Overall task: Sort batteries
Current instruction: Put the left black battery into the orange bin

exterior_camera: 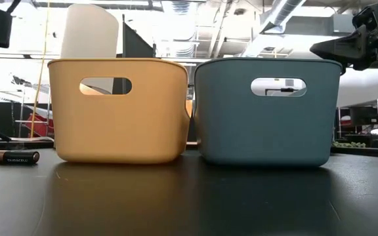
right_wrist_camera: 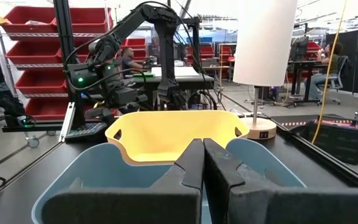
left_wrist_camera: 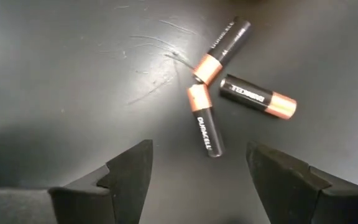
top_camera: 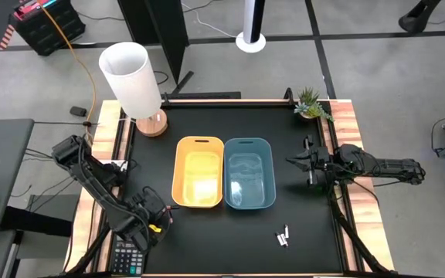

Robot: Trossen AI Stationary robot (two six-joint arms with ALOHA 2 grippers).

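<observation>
Three dark batteries with copper ends lie on their sides on the black table, close together, below my left gripper. It is open and empty, with its fingers standing apart, short of the nearest battery. In the high view my left gripper is at the near left. Two dark batteries show in the low view. Some silvery batteries lie on the table near the front right. My right gripper is shut and empty, to the right of the blue bin.
A yellow bin and the blue bin stand side by side at the table's middle. A grey calculator lies at the near left corner, a white lamp at the far left, a small plant at the far right.
</observation>
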